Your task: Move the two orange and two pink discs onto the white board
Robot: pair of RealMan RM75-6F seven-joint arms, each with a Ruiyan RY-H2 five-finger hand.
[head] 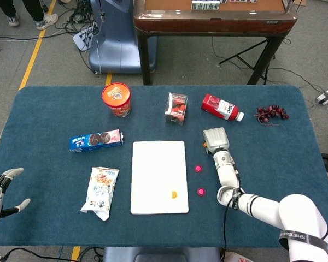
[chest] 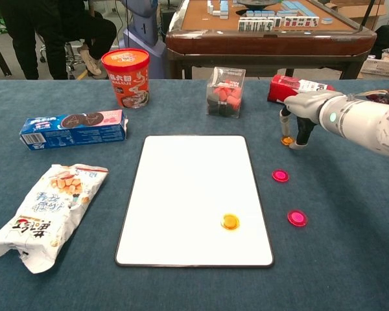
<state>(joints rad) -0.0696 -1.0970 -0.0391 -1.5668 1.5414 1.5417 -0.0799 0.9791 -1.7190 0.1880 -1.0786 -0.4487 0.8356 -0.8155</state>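
The white board point(chest: 188, 188) lies flat mid-table, and one orange disc point(chest: 230, 221) rests on it near its front right corner. The other orange disc point(chest: 286, 140) lies on the blue cloth right of the board's far corner. My right hand point(chest: 299, 115) hangs over it, fingers pointing down and apart, fingertips at the disc, which stays on the cloth. Two pink discs point(chest: 281, 175) point(chest: 297, 218) lie on the cloth right of the board. In the head view my left hand point(head: 0, 191) hovers at the table's front left edge, fingers spread and holding nothing.
Behind the board stand an orange cup point(chest: 126, 76), a clear box of red items point(chest: 225, 91) and a lying red bottle point(chest: 292, 86). A blue cookie box point(chest: 73, 128) and a snack bag point(chest: 48, 210) lie left. Grapes point(head: 271, 113) sit far right.
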